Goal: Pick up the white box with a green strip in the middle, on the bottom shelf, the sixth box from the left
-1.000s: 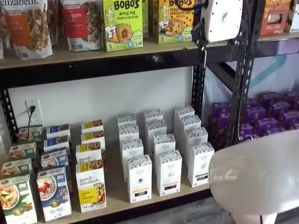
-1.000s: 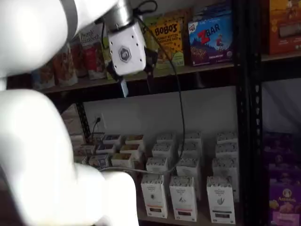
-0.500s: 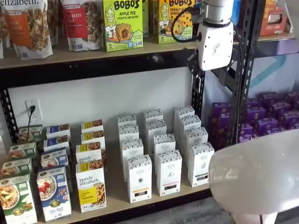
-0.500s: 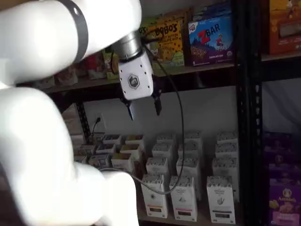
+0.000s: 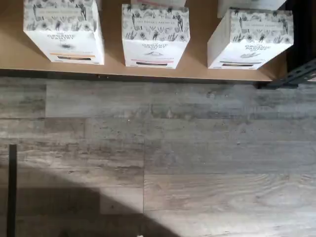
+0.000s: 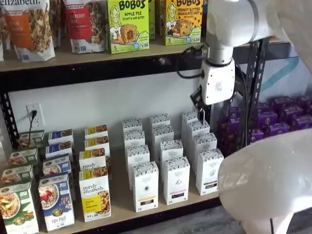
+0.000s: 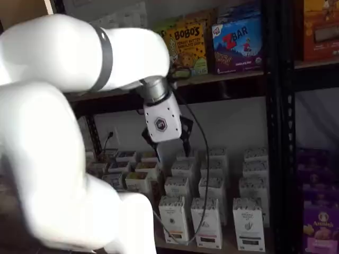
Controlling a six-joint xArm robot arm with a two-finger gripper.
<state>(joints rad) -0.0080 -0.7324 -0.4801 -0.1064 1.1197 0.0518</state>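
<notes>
Under the wrist camera, grey plank flooring [image 5: 173, 148] fills most of the wrist view, with the tan edge of the bottom shelf [image 5: 197, 71] beyond it. Three white cartons stand along that edge. The white box [image 5: 249, 39] is the one nearest the black rack post [image 5: 296, 74], upright, its speckled top towards the camera. No fingers show here.

In a shelf view, the gripper [image 6: 200, 105] hangs clear of the goods, at about twelve o'clock from the white box [image 6: 209, 170]. Its fingers are seen side-on there, so their gap cannot be judged. The box stands at the front of the last white column, long axis vertical, printed face pointing out from the shelf.

In a shelf view, the gripper [image 7: 167, 144] sits at about ten o'clock from the white box [image 7: 248, 222]. Its two black fingers [image 7: 185, 138] are spread wide with a plain gap between them. They hold nothing and touch nothing.
</notes>
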